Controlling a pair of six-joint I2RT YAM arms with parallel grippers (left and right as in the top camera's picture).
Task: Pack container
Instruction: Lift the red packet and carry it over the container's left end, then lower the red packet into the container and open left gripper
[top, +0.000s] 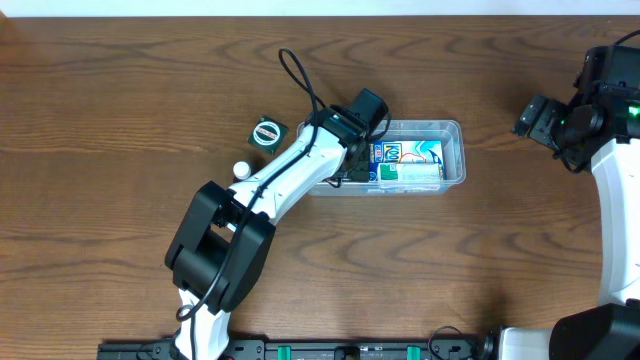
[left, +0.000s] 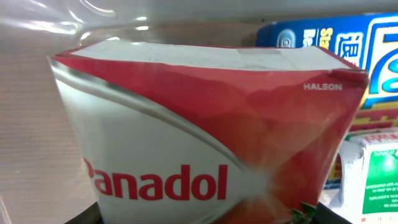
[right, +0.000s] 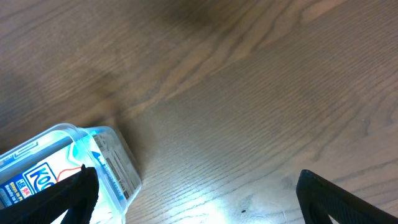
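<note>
The clear container (top: 455, 150) sits at the table's middle, right of centre. Inside lie a blue-and-white carton (top: 405, 152) and a green-and-white box (top: 412, 172). My left gripper (top: 352, 165) reaches into the container's left end and is shut on a red-and-white Panadol box (left: 205, 137), held upright and pinched at its sides. The carton (left: 348, 50) and the green-and-white box (left: 379, 180) show behind it, with the container wall (left: 37, 124) to the left. My right gripper (top: 530, 118) is open and empty, hovering right of the container (right: 93, 162).
A small dark green square item with a round white face (top: 268, 133) and a small white ball (top: 241, 170) lie on the wood table left of the container. My left arm's cable loops above the container's left end.
</note>
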